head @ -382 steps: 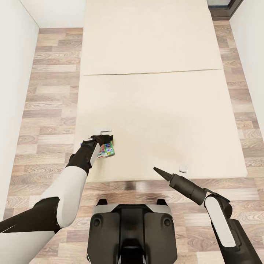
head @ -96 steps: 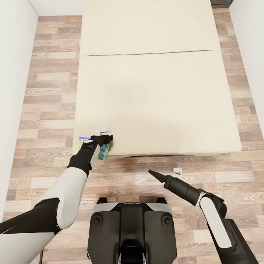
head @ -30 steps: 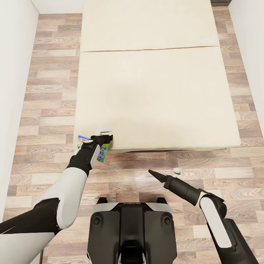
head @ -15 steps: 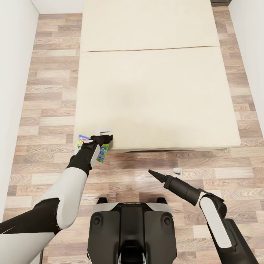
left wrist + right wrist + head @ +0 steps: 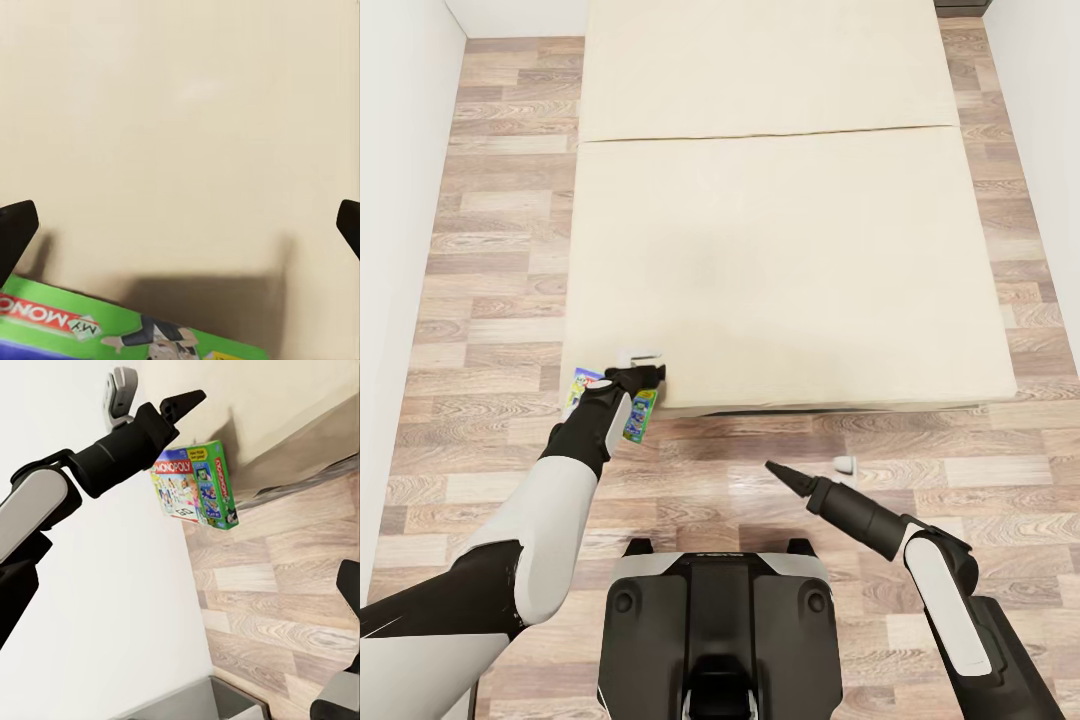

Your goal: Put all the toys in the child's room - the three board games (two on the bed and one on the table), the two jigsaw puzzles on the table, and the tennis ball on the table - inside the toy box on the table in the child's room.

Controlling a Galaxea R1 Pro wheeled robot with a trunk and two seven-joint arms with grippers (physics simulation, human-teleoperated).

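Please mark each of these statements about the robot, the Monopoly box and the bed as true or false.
1. The left gripper holds a green-edged Monopoly box. True.
2. The Monopoly box lies flat on the middle of the bed. False: it hangs at the bed's near corner, over the wood floor.
3. The right gripper carries a second game box. False: it holds nothing and points over the floor.
4. The mattress top seen from the head view is bare. True.
5. The toy box stands beside the bed. False: only wood floor shows there.
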